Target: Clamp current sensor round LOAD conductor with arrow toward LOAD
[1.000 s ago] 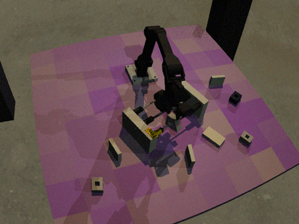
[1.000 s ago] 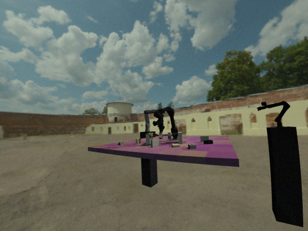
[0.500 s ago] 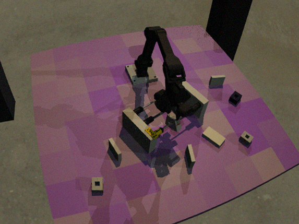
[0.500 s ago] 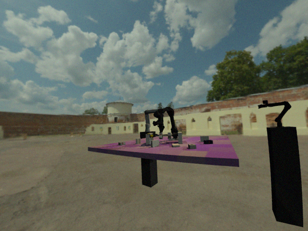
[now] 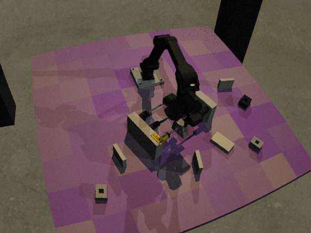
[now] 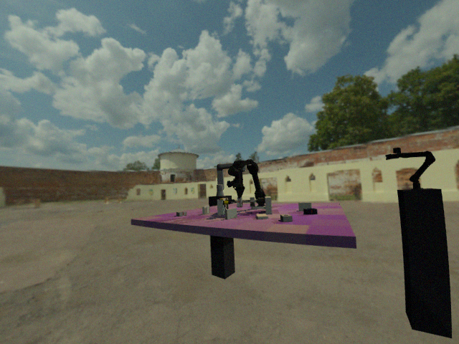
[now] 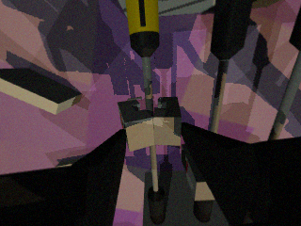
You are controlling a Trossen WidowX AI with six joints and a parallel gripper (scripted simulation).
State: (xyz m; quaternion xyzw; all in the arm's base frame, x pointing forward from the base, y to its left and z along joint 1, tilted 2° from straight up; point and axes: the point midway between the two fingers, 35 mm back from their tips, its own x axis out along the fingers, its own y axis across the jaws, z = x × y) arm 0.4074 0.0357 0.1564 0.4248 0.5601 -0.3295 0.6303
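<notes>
split-core current sensor, a pale grey and black two-part block (image 5: 181, 129) (image 6: 239, 203) (image 7: 136, 131), is observed between the fingers of the black parallel-jaw gripper (image 5: 182, 123) (image 6: 239, 200) (image 7: 153, 130). the jaws are noted partway open, closed against the sensor's sides. the thin grey load conductor (image 5: 172, 131) (image 7: 147, 71) is seen passing between the jaws, in line with the sensor; full enclosure and latching cannot be confirmed. its yellow and black sleeve (image 5: 164, 137) (image 7: 143, 18) is found ahead of the jaws, at the pale upright support (image 5: 141, 133) bearing the load marker (image 5: 155, 136). a second grey conductor (image 5: 163, 120) (image 7: 219, 89) is recorded to the right of the jaws in the wrist view. the sensor's arrow cannot be read.
</notes>
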